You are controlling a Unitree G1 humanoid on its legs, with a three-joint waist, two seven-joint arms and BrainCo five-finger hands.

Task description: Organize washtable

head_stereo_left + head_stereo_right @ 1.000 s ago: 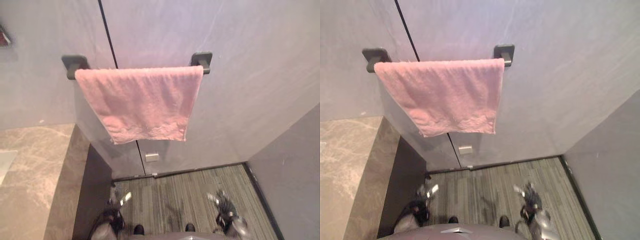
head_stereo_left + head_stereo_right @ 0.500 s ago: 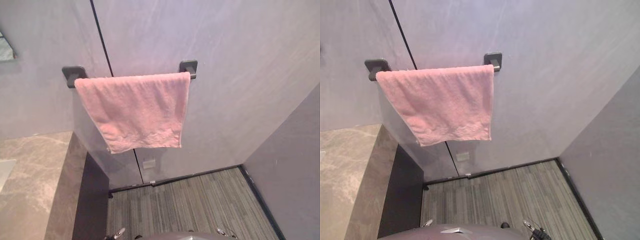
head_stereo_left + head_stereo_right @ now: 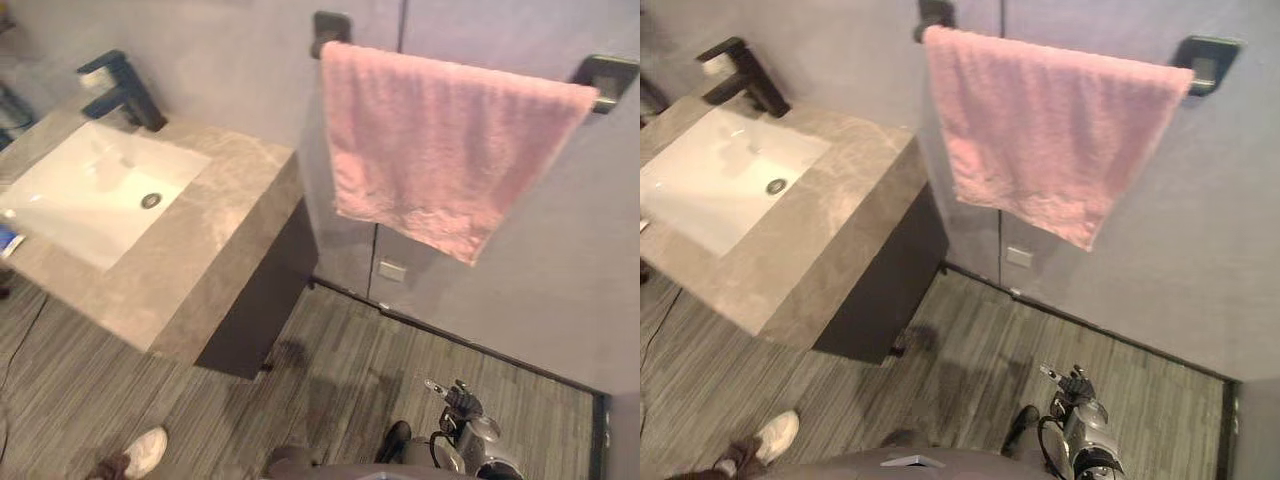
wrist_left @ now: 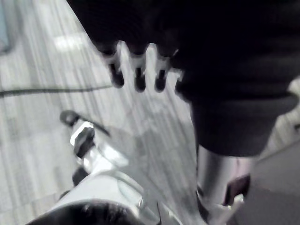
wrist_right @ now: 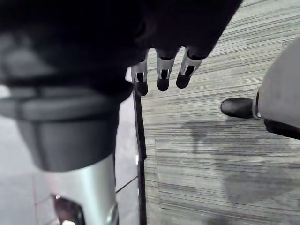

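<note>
Grey smooth wall panels [image 3: 230,60] are rising behind everything, and a grey striped plank floor [image 3: 330,370] is spreading below them. Against the wall on the robot's left, the grey-brown marble washtable surface [image 3: 220,230] is sitting on a dark cabinet [image 3: 260,300]. A pink terry towel [image 3: 440,140] is hanging flat from a dark wall bar, whose square dark bracket [image 3: 330,25] is showing at the end nearer the surface, so the towel is hanging just beside the washtable and above the floor. A white rectangular basin [image 3: 90,190] is lying sunk into the marble, with a black angular faucet [image 3: 125,90] standing behind it by the wall.

Low on the right, the right hand [image 3: 455,400] is hanging above the floor, well apart from the washtable; its wrist view is showing its fingers [image 5: 161,77] straight, released and holding nothing. The left hand [image 4: 137,77] is likewise pointing at the floor with fingers extended and nothing between them.

A person's white shoe [image 3: 145,450] is resting on the floor near the cabinet, and a small pale wall plate [image 3: 392,270] is sitting below the towel.
</note>
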